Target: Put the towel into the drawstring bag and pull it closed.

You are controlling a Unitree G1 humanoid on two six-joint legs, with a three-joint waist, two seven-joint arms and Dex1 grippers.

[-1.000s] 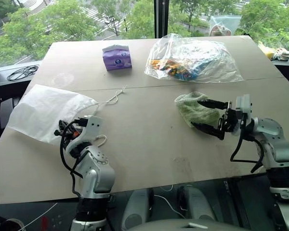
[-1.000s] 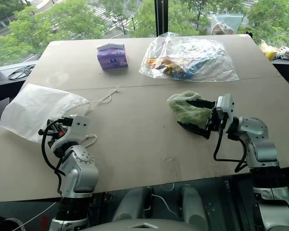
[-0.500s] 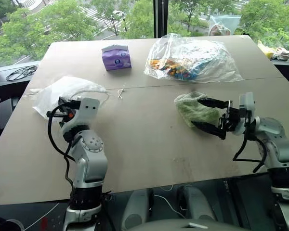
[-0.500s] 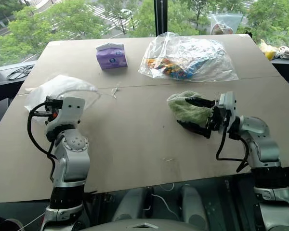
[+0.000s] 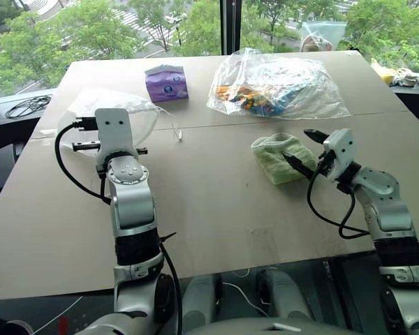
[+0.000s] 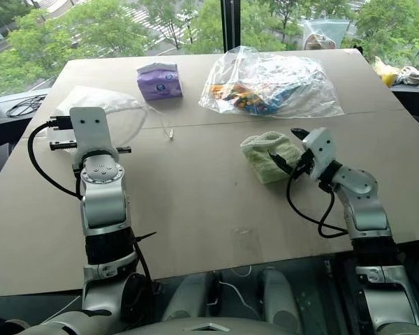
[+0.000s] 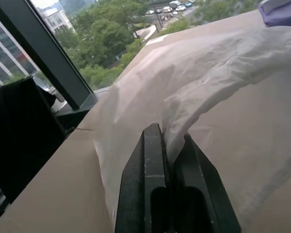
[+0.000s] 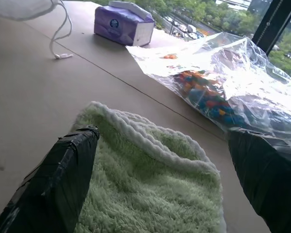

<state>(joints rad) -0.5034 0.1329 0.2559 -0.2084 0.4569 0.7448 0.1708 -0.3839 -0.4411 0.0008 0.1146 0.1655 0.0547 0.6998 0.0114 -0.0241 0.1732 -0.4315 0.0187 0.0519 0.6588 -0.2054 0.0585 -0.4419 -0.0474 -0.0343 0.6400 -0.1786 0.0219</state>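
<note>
From the left eye view, the drawstring bag (image 5: 122, 112) is on the far left of the surface (image 5: 209, 209). The left end effector (image 5: 91, 136) is pinched shut on its edge and holds it up, so the bag puffs out, with its long side running left to right. A white cord (image 5: 176, 129) hangs off its right end down to the surface. A second ago the bag lay flat and nearer, at the left edge; now it is lifted up and farther away. The towel (image 5: 279, 157) lies flat on the right side, and looks about as wide as it is long. The right end effector (image 5: 306, 150) is open wide, with one finger over the towel's right edge and the other just past its far right corner. It has turned since before, when its fingers sat on either side of the towel. A purple tissue pack (image 5: 166, 82) and a clear bag of colourful things (image 5: 279, 87) sit at the far side.

In the left wrist view, the two black fingers (image 7: 148, 189) are tight together with the thin white bag (image 7: 194, 87) caught between them.

In the right wrist view, the fluffy green towel (image 8: 150, 189) lies between the two open fingers (image 8: 58, 179), with its fold on the far side.
</note>
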